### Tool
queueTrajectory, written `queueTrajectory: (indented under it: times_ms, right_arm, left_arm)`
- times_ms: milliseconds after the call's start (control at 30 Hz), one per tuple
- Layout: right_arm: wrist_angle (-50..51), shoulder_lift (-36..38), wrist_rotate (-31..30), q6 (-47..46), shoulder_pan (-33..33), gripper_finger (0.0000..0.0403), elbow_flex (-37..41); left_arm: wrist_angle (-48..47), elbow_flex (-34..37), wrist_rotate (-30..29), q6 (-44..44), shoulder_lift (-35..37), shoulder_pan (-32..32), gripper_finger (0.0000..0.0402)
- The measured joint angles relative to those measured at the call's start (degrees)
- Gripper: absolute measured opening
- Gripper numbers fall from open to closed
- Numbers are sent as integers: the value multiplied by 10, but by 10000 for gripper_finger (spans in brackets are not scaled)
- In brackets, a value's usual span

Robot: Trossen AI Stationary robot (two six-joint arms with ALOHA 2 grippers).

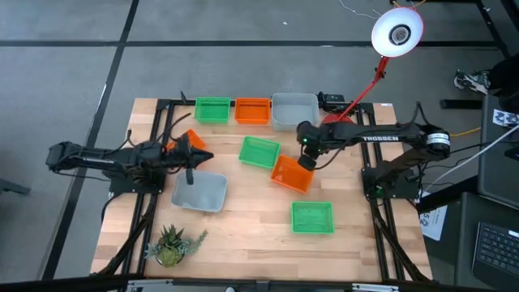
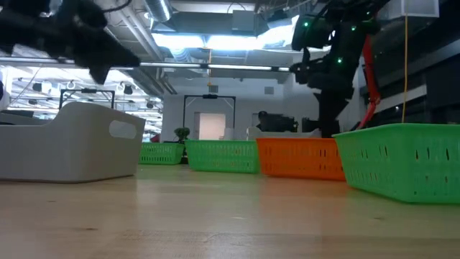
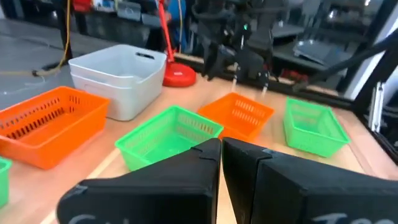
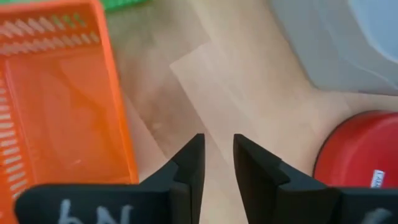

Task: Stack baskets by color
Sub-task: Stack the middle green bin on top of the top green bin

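Green (image 1: 212, 109), orange (image 1: 252, 110) and grey-white (image 1: 294, 111) baskets stand in a row at the far edge. At mid-table lie a green basket (image 1: 259, 152) and an orange basket (image 1: 292, 173). Another green one (image 1: 312, 217) sits near right, and a grey-white one (image 1: 199, 192) near left. One more orange basket (image 1: 188, 140) shows partly behind my left arm. My left gripper (image 3: 221, 144) hangs shut and empty above the table's left part. My right gripper (image 4: 217, 142) is open and empty, pointing steeply down over bare wood beside the middle orange basket (image 4: 56, 99).
A red lamp base (image 4: 364, 149) stands just right of my right gripper, its stem rising to a round lamp head (image 1: 397, 32). A small potted plant (image 1: 172, 243) sits at the near left corner. Bare wood lies along the near edge between the plant and the green basket.
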State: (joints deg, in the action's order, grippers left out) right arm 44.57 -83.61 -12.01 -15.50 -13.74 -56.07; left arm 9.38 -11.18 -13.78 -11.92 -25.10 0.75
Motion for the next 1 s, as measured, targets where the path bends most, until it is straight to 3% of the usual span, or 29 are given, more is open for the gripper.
queueTrajectory:
  times_ms: [233, 367, 533, 667, 833, 1000]
  right_arm:
    - [14, 43, -29, -8, -1, 84, 0]
    - [84, 83, -31, -62, 5, 84, 0]
    - [169, 144, -88, -129, 37, 84, 1]
    - [210, 191, -111, -176, 77, 84, 1]
    - [225, 237, -147, -208, 126, 84, 1]
    - [233, 262, -154, -230, 162, 84, 1]
  left_arm:
    - [-73, -172, -1, 66, -203, 24, 9]
    - [-132, -256, -8, 81, -297, 47, 9]
    - [-148, -327, -16, 165, -394, 54, 9]
    - [-172, -374, 37, 167, -464, 61, 16]
    - [-219, -419, 101, 170, -538, 71, 56]
    - [-244, -458, 119, 170, -607, 80, 89]
